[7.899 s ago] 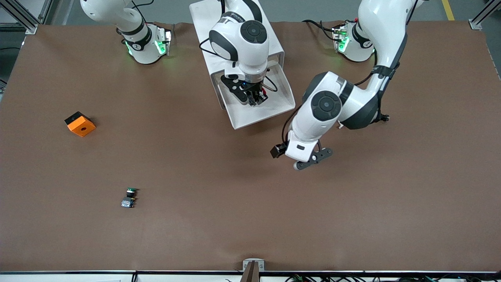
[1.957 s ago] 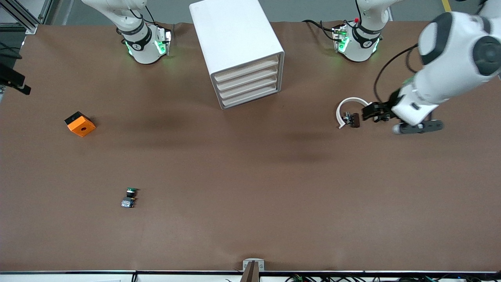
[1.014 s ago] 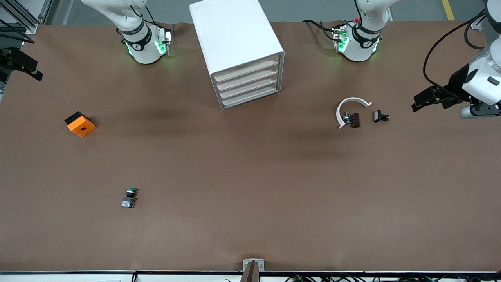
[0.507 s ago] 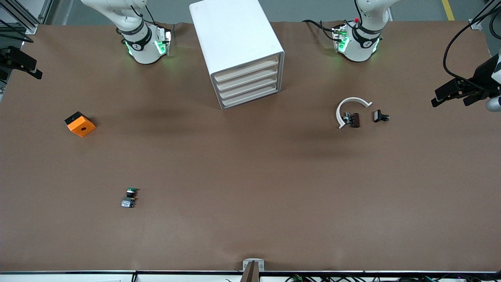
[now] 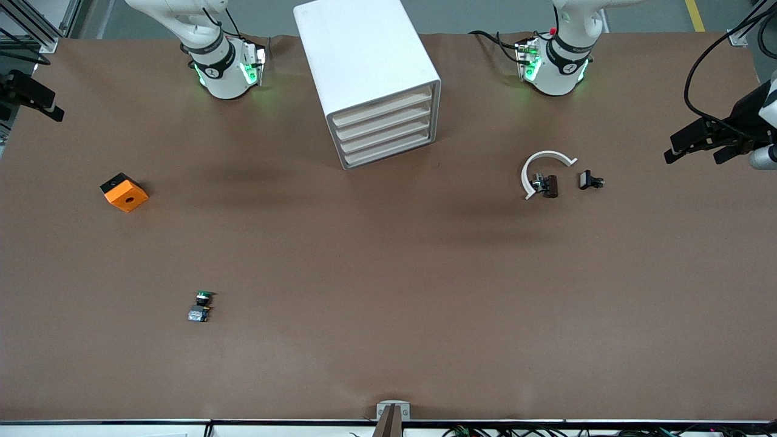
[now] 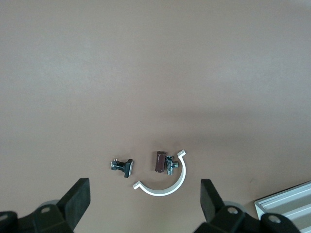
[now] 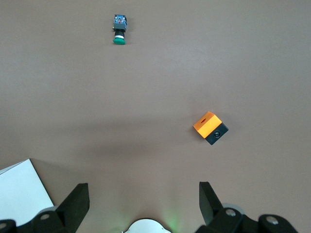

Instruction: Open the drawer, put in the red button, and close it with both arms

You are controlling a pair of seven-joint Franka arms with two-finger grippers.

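The white drawer cabinet [image 5: 370,79] stands between the two arm bases, its four drawer fronts [image 5: 385,133] all flush and shut. The red button is out of view. My left gripper [image 5: 692,158] hangs open over the table's edge at the left arm's end. In the left wrist view the left gripper [image 6: 144,194] is empty, high above small parts. My right gripper [image 5: 36,100] is over the table's edge at the right arm's end, and in the right wrist view the right gripper [image 7: 143,191] is open and empty.
A white C-shaped clip [image 5: 543,167], a brown part [image 5: 549,185] and a small black part [image 5: 589,180] lie toward the left arm's end. A green-capped button [image 5: 202,297] and an orange-and-black cube [image 5: 124,192] lie toward the right arm's end.
The drawer that stood open with my right gripper in it is now shut. Both arms have pulled back to the table's ends; over the last half second they barely moved.
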